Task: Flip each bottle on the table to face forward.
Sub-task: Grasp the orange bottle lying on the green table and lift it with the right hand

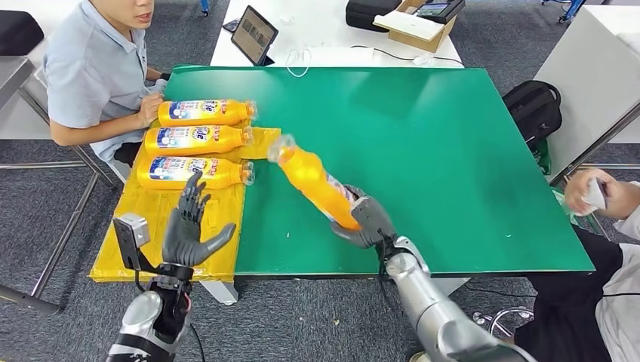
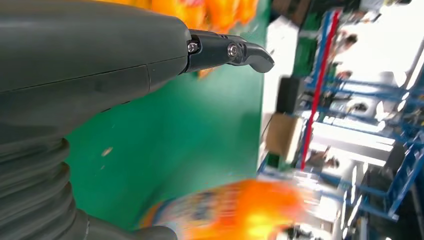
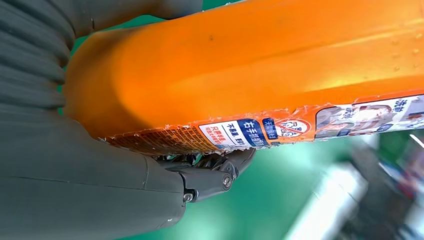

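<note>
From the head view, our two silver arms rise from the lower edge. Our left hand [image 1: 190, 230] hovers over the yellow mat [image 1: 155, 226] with its fingers spread and nothing in them, just short of the nearest of three orange bottles [image 1: 198, 142] lying side by side on that mat, labels up and caps toward the green table [image 1: 453, 151]. Our right hand [image 1: 366, 220] grips the base of a fourth orange bottle [image 1: 313, 181], which is lifted off the green surface and tilts away with its cap toward the mat. A seated person [image 1: 98, 72] rests a hand by the farthest bottle; a tablet [image 1: 253, 35] stands on the white table behind.

From the left wrist view, we see our thumb and one dark finger [image 2: 240, 52] apart, the green tabletop beyond, and a blurred orange bottle [image 2: 235, 210].

From the right wrist view, our fingers [image 3: 220, 172] wrap under the orange bottle [image 3: 250, 70], beside its torn label edge.
</note>
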`<state>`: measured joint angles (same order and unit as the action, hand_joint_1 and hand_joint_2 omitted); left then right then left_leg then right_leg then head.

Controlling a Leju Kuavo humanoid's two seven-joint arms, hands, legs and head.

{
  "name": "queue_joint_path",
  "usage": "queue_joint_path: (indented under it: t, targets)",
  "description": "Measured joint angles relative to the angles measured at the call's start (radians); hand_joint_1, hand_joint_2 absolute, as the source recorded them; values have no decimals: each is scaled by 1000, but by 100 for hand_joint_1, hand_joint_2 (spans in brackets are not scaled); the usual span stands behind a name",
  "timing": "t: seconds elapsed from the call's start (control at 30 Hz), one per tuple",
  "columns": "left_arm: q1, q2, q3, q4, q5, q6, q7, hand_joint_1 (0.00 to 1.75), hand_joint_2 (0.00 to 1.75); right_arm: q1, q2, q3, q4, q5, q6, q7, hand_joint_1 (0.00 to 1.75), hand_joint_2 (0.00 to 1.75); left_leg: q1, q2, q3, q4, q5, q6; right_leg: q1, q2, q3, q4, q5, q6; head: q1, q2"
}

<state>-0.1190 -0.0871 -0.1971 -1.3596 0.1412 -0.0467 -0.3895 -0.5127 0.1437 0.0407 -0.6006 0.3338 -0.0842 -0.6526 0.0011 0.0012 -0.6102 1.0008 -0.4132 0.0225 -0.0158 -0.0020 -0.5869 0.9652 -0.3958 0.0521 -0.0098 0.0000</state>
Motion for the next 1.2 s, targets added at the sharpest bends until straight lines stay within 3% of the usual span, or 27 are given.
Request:
queue_joint_path:
  t: [0.13,0.33,0.53,0.77,1.07,1.17,1.2]
  targets:
    - [43,0,-38,0,-65,-45,-29,0,175,90,37,24,-183,-78,-58,-19,175,175,0,0,-5,0,0,0,0,0,-5,0,0,0,0,0]
    - [59,11,-103,0,-147,-112,-71,0,175,151,70,148,-321,-7,-116,-36,175,175,0,0,-8,0,0,0,0,0,-8,0,0,0,0,0]
    - [44,8,-122,1,-98,-140,-61,0,175,146,101,297,-307,52,-162,-43,175,175,0,0,-8,0,0,-1,0,0,-8,0,0,0,0,0]
    - [7,-24,-117,11,97,-132,-4,0,175,140,135,475,-246,46,-237,-46,175,175,0,0,-8,0,0,-1,0,0,-8,0,0,0,0,0]
    - [15,-29,-105,11,208,-161,11,2,175,116,138,564,-202,-5,-257,-43,175,175,0,0,-8,0,0,-1,0,0,-9,0,0,0,0,0]
    - [17,-29,-104,11,215,-167,11,126,175,109,138,576,-188,-17,-264,-43,169,175,0,0,-8,0,0,-1,0,0,-9,0,0,0,0,0]
    - [18,-29,-104,11,215,-168,11,168,175,107,138,578,-184,-20,-267,-43,136,175,0,0,-8,0,0,-1,0,0,-9,0,0,0,0,0]
